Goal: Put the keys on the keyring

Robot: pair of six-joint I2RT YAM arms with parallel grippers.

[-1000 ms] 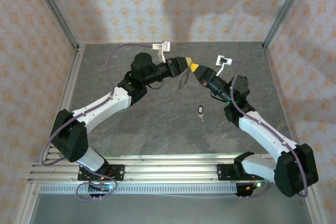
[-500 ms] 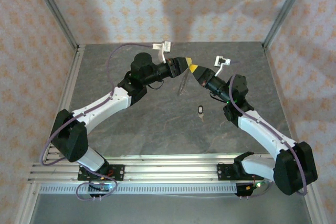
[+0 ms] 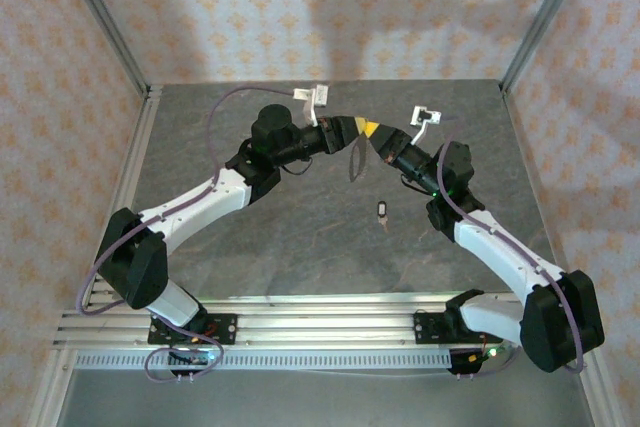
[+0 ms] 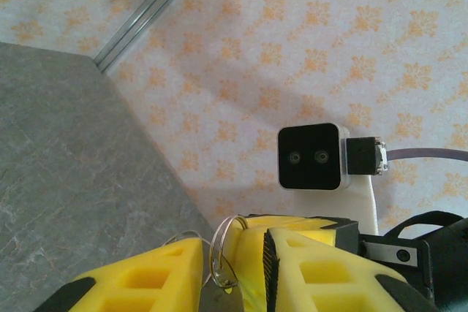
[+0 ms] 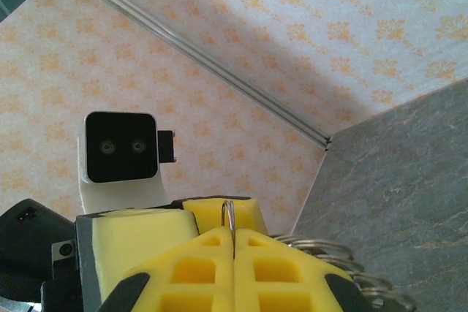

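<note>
Barely moving over the last second, the left gripper (image 3: pixel 349 130) has stayed with the right gripper (image 3: pixel 371 130) tip to tip above the far half of the table (image 3: pixel 260 247). Nearest the arm bases, the key (image 3: pixel 384 210) lies alone on the grey surface, not yet threaded. Beyond it, the keyring (image 3: pixel 354 158) hangs between the two: the right fingers pinch its wire tight, while the left fingers stand apart around it. This looks like the ring being steadied or prised open. No brand, label or lettering is legible, and orange-patterned wallpaper (image 3: pixel 300 17) rises behind.
</note>
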